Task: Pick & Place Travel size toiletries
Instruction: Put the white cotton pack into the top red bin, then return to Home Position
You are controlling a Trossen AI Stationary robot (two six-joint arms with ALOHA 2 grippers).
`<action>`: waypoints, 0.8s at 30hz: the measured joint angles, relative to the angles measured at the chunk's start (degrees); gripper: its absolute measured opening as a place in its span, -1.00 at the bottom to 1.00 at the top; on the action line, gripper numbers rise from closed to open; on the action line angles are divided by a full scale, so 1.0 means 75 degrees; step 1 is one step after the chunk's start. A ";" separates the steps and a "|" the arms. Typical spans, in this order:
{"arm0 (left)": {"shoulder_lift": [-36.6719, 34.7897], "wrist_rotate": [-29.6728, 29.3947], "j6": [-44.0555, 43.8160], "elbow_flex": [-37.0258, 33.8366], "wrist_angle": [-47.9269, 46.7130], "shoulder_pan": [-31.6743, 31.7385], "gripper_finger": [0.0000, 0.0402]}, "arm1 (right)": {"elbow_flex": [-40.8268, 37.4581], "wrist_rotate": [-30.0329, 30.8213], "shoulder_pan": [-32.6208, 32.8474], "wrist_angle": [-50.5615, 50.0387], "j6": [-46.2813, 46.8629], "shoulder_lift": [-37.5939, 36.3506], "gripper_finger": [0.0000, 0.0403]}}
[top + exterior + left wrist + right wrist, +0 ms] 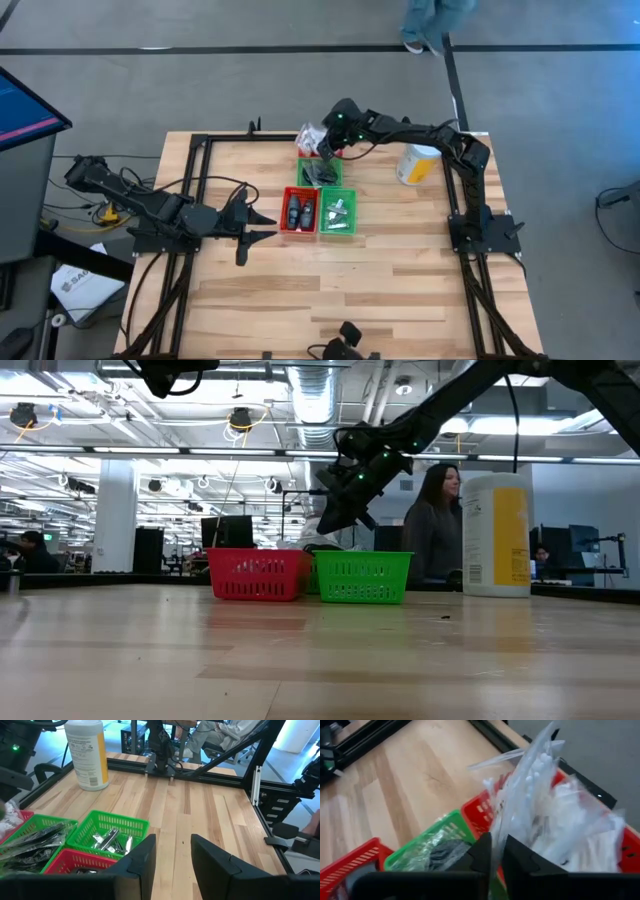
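Dark fingers of the right hand (492,854) fill the bottom of its wrist view, drawn almost together on a thin fold of a clear plastic sachet (530,785) that rises straight up out of the pinch. Behind that film sits a heap of more white crinkly sachets in a red tray (485,815), and just below the fingers a green tray (447,827) holds dark wrapped pieces.

Such a sachet looks very light and limp, with slick, crackling film that will likely flop, swing and slide under a loose pinch. A sealed edge or corner, where the film is doubled and stiffer, seems the soundest place to take it; the contents look small enough that squeezing hard is a lesser worry than slipping.

From above, the right hand (330,140) hangs over the trays at the far side of the cluster, with the tall yellow canister (415,163) well off to its side on the worktop (400,290).

Across the cluster, the left hand (172,865) waits raised beside the nearer trays, fingers parted about halfway and holding nothing; silvery tubes (112,840) lie in the green tray just ahead of it.
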 joint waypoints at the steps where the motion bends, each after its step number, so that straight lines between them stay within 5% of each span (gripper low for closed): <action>1: 0.0000 0.0000 0.0000 0.0000 0.0000 0.0000 -0.44 | 0.0000 -0.0011 -0.0010 -0.0003 0.0003 0.0000 -0.84; 14: 0.0000 -0.0001 0.0001 -0.0003 0.0000 0.0000 -0.44 | 0.0006 -0.0070 -0.0024 -0.0048 -0.0014 -0.0023 -0.10; 24: 0.0000 -0.0001 0.0001 -0.0003 0.0000 0.0000 -0.44 | 0.0758 -0.0082 -0.0192 -0.1034 -0.0013 -0.0023 0.06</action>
